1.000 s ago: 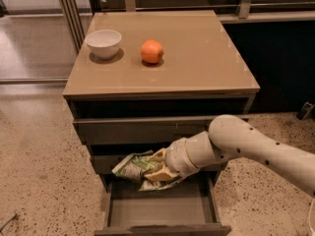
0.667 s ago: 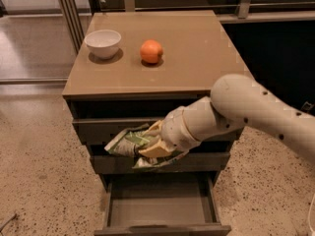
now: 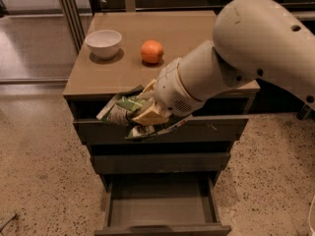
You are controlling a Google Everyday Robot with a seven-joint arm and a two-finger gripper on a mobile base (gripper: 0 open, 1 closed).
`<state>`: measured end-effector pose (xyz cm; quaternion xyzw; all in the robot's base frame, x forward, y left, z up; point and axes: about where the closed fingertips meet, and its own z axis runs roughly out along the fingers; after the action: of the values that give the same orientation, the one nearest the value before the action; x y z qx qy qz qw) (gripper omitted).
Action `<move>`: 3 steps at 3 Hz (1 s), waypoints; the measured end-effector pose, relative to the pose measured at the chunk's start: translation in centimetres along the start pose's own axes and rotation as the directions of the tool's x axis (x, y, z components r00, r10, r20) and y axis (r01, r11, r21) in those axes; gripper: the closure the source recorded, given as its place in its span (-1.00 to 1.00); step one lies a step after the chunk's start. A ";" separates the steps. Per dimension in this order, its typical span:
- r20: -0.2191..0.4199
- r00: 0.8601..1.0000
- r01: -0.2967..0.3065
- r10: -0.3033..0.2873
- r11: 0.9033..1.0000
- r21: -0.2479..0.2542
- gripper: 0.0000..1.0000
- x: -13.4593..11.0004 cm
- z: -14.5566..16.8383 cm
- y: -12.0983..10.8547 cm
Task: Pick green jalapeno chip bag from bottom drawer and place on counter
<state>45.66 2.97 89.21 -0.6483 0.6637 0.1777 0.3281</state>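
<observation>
The green jalapeno chip bag (image 3: 127,107) could bump the front edge of the surface (image 3: 192,31) and slip out, since it hangs just below that edge (not over the top yet). The claw (image 3: 147,114) is just in front of that edge too, closed tight on the crinkly bag and holding it up.

No text is legible; the print on the green jalapeno chip bag (image 3: 119,113) is unreadable. The gripper (image 3: 147,103) clasps it at the counter's (image 3: 197,33) front edge.
</observation>
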 end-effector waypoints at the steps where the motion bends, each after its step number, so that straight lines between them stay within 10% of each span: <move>1: 0.022 1.000 -0.023 0.022 0.998 0.060 1.00 1.8 -2.0 -2.2; 2: 0.109 0.993 -0.056 0.040 0.987 0.152 1.00 3.9 -5.5 -7.4; 3: 0.109 0.993 -0.056 0.039 0.987 0.152 1.00 3.9 -5.5 -7.4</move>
<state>51.95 -4.26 92.03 -0.5944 0.6725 0.1674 0.4079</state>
